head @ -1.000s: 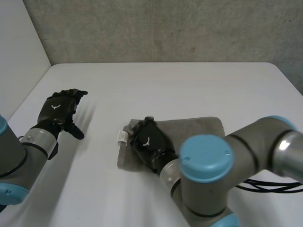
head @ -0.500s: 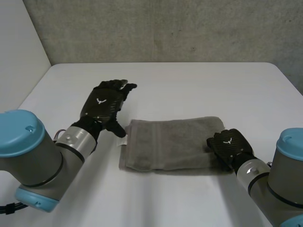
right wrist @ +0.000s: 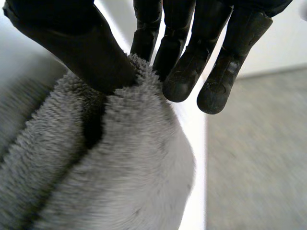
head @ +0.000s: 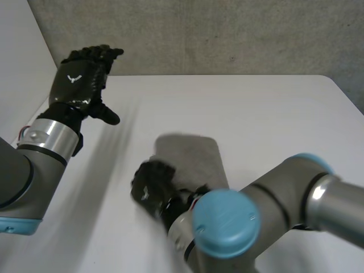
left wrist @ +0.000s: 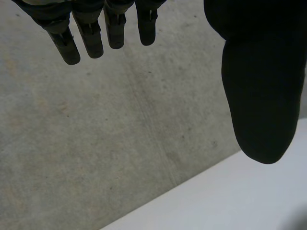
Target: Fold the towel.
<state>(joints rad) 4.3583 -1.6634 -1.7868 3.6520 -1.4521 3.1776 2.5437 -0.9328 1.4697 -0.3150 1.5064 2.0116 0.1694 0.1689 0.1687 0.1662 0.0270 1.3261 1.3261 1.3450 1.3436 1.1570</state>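
The grey towel lies bunched and narrow in the middle of the white table. My right hand is at its near left end. In the right wrist view the thumb and fingers pinch a fold of the fluffy towel. My left hand is raised over the table's far left corner, well apart from the towel. In the left wrist view its fingers and thumb are straight and spread, with nothing between them.
The white table stretches bare to the right and far side. A concrete wall stands behind it and a white wall at the left. My right arm's elbow hangs over the near edge.
My right hand has swept from the towel's right end across to the left with the towel pinched, so the towel looks narrower. My left hand has risen and drawn back to the far left.
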